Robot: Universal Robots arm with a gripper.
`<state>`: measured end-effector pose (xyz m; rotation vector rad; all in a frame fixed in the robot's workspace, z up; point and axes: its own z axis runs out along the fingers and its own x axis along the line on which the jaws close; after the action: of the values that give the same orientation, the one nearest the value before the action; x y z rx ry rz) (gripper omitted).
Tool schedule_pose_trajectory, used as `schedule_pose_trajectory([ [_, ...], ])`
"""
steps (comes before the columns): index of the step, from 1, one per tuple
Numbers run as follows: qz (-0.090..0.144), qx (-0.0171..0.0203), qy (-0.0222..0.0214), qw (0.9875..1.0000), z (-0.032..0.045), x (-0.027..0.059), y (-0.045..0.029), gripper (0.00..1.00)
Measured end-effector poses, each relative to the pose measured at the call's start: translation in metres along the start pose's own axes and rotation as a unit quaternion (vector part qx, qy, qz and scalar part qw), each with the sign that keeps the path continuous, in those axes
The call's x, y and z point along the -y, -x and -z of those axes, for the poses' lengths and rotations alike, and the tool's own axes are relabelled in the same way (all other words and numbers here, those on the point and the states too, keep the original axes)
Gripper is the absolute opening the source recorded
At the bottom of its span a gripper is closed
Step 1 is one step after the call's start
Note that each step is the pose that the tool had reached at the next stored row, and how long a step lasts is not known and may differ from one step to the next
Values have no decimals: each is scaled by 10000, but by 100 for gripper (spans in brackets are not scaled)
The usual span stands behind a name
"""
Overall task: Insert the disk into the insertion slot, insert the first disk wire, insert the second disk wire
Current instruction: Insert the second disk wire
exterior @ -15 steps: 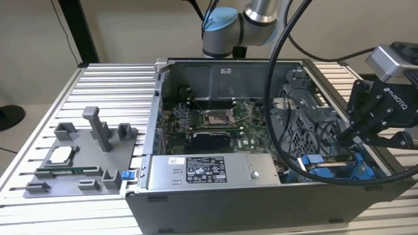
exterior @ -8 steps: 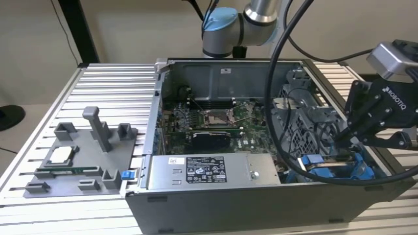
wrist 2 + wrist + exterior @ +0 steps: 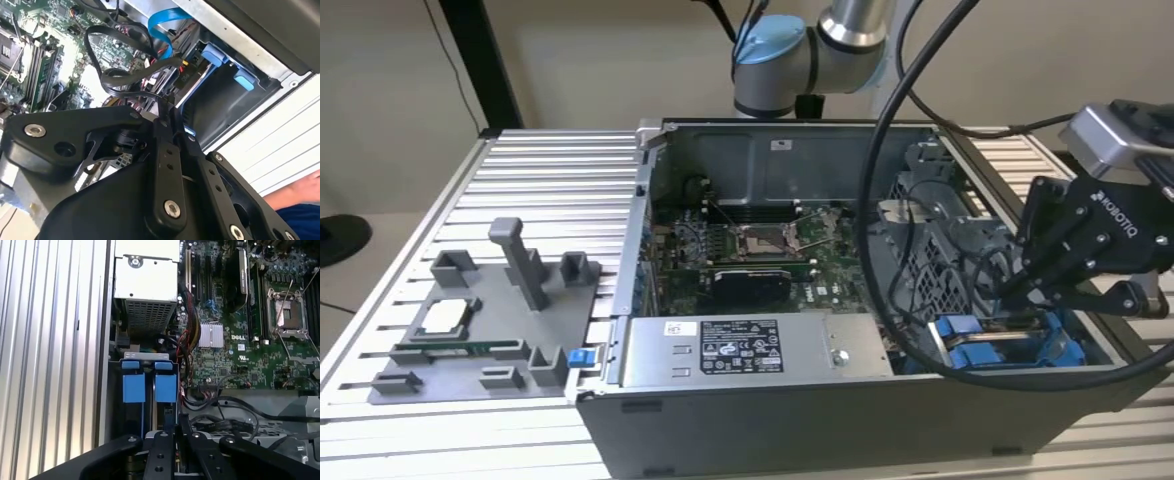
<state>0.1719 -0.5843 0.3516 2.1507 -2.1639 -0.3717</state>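
The gripper (image 3: 1047,300) is reaching down into the front corner of the open computer case (image 3: 854,400), at the exterior view's right, directly over the insertion slot (image 3: 1007,345). In both wrist views the jaws are sitting close together, pinching a thin black wire (image 3: 125,80) whose loop is curling back toward the motherboard (image 3: 240,340). The wire's far end is disappearing behind the fingers (image 3: 165,455), so its connector is hard to make out. The disk (image 3: 150,385) is sitting down in the slot, showing little but its blue carrier tabs; its silver body is hidden. Cables are crossing the grey power-supply box (image 3: 747,350) in the case (image 3: 400,300).
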Motion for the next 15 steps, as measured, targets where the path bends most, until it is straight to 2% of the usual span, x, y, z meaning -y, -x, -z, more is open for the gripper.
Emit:
schedule_pose_trajectory([
  [8,-4,0,37,10000,-125,31,-15,0],
  [10,-4,0,38,10000,-131,36,-17,0],
  [15,4,37,38,10000,-130,60,-16,0],
])
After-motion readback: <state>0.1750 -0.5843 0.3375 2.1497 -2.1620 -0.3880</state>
